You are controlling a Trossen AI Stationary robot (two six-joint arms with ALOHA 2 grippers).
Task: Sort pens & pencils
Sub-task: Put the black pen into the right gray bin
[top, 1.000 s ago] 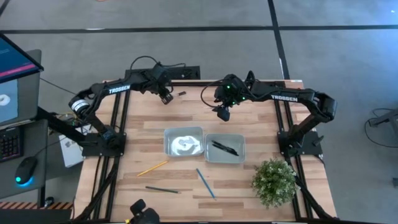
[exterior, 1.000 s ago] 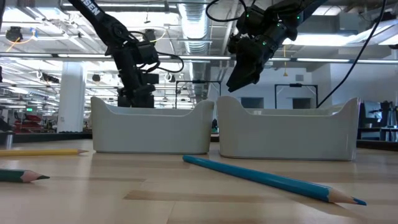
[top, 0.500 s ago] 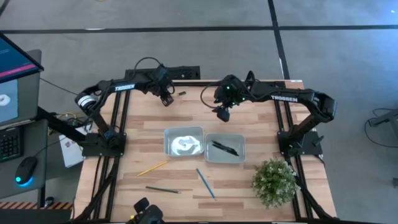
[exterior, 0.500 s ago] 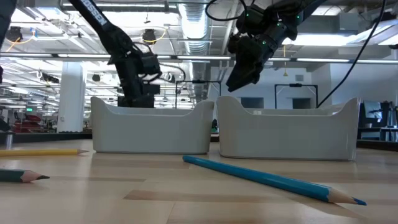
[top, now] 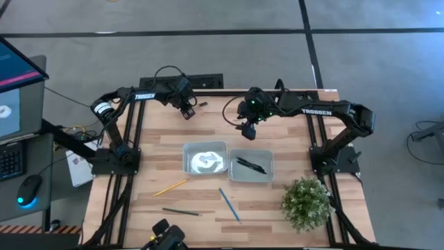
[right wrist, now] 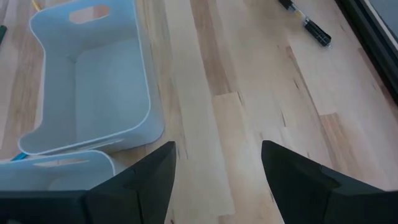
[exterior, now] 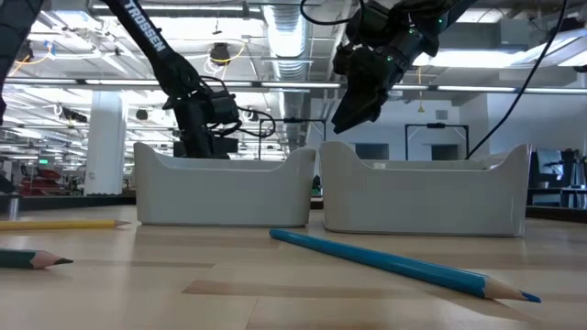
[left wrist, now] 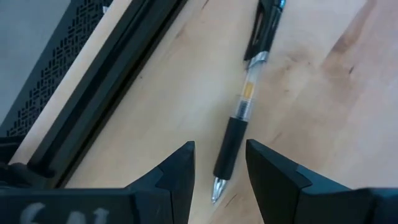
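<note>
The left gripper (top: 186, 111) hangs low over the far edge of the worktop (top: 277, 146), towards its left corner. Its fingers (left wrist: 177, 171) stand apart and hold nothing. In the left wrist view the loose pen (left wrist: 239, 134) lies flat on the wood, its tip pointing into the gap between them.

The right gripper (top: 248, 129) hovers above the far middle of the worktop, just beyond the two bins. Its fingers (right wrist: 152, 174) are spread wide and empty.

Position of the task items:
- Left bin (top: 205, 159): centre of the worktop; no pen or pencil can be made out in it.
- Right bin (top: 250, 165): touching the left bin; it holds two black pens (top: 250, 164).
- Yellow pencil (top: 170, 187), dark green pencil (top: 182, 212) and blue pencil (top: 229, 203): loose on the near half of the worktop, in front of the bins and well apart from each other.

Step in hand, as judged: collection of the last loose pen by the left arm. No pencil is sorted yet.

The next move calls for a short descent until the fingers straddle the barrel, then closure across it. The pen is thin and round, so an off-centre closure could roll it away.
</note>
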